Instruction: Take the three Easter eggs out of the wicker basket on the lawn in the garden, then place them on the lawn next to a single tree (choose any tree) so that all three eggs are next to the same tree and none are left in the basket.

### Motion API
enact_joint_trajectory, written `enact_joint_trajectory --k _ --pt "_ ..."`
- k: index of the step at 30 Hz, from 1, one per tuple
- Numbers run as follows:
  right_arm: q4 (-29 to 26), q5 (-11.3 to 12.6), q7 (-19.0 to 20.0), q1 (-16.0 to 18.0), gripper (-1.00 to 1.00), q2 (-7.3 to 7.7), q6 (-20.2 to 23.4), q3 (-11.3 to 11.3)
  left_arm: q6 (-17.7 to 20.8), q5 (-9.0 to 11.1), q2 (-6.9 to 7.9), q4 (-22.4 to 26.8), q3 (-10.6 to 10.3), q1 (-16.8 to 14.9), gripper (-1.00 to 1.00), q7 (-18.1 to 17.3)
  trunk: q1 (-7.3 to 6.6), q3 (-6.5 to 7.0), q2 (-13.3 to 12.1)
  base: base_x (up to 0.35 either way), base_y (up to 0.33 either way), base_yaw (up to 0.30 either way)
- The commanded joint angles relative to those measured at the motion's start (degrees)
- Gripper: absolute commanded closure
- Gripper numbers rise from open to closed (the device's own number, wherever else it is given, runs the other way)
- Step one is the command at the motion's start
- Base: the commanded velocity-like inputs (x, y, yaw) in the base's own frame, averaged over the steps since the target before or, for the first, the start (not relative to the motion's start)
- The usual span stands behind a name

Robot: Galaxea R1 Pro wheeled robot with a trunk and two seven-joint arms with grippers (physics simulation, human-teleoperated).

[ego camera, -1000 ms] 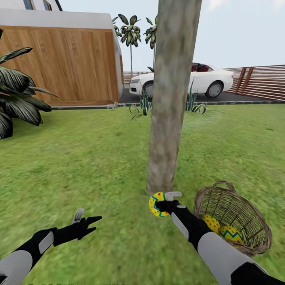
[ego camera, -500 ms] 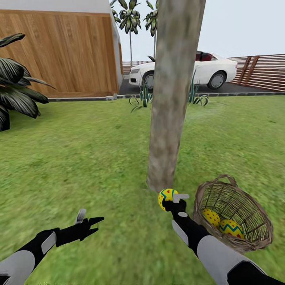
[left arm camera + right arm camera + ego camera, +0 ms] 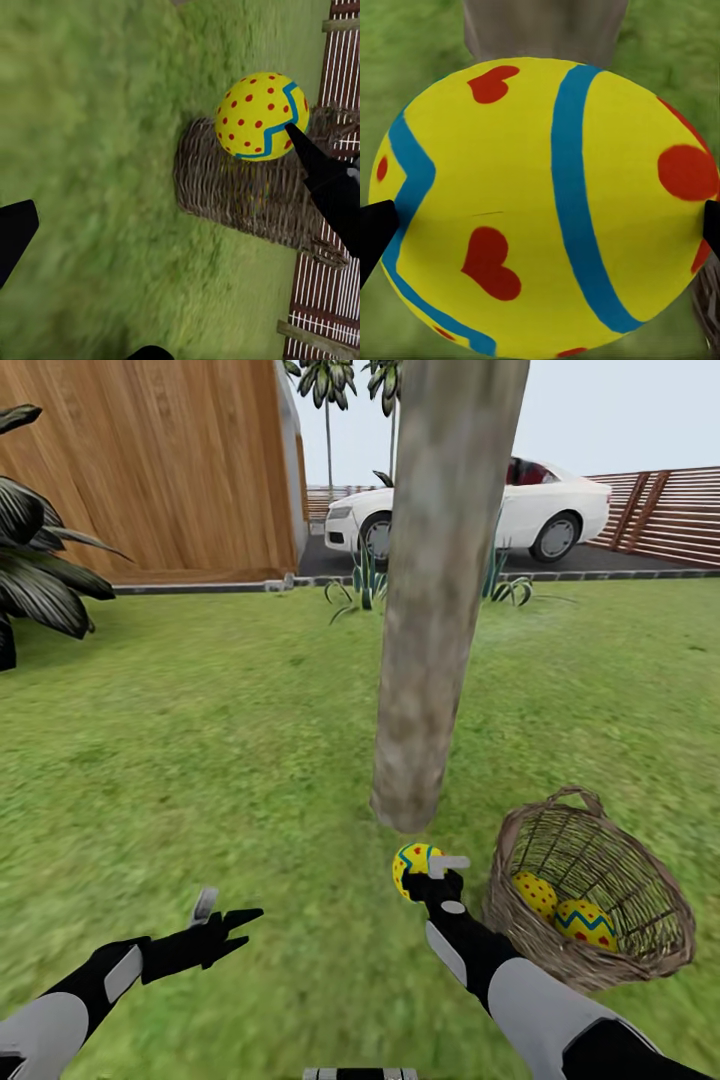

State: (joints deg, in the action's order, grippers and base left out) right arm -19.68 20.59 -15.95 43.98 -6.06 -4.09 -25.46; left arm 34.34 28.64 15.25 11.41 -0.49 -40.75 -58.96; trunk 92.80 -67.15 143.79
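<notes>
The right gripper (image 3: 432,873) is clamped on one egg (image 3: 413,868), its dark fingertips (image 3: 376,227) pressed against the egg's two sides in the right wrist view, where the yellow shell with blue bands and red hearts sits in front of the grey trunk base. Just beyond the gripper stands the tree (image 3: 440,590), its foot on the lawn (image 3: 230,740) close to the held egg. Beside the right forearm, on its outer side, sits the basket (image 3: 600,960), upright, with two eggs inside: a spotted one (image 3: 535,893) and a zigzag-banded one (image 3: 586,923), touching or nearly touching each other. The left gripper (image 3: 222,916) hangs over bare grass well apart from the right one, its fingers spread and holding nothing. In the left wrist view the held egg (image 3: 261,116) shows in front of the basket (image 3: 247,187), with the fence (image 3: 334,292) behind.
</notes>
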Motion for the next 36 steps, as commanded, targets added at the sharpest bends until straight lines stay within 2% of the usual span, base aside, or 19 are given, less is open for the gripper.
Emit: enact_joint_trajectory --k 1,29,36 --pt "0.1 0.6 -0.3 0.1 1.0 0.01 -0.3 -0.5 0.5 0.2 0.06 0.0 0.0 0.0 -1.0 -0.1 0.01 -0.27 0.0 0.0 0.0 0.0" --pt "0.1 0.6 -0.3 0.1 1.0 0.08 -0.3 -0.4 0.5 0.3 0.31 0.0 0.0 0.0 -1.0 0.1 0.73 -6.48 0.4 0.0 0.0 0.0" --pt "0.1 0.6 -0.3 0.1 1.0 0.08 -0.3 -0.4 0.4 0.3 0.44 -1.2 0.0 0.0 -1.0 0.1 0.73 -6.48 0.4 0.002 0.0 0.0"
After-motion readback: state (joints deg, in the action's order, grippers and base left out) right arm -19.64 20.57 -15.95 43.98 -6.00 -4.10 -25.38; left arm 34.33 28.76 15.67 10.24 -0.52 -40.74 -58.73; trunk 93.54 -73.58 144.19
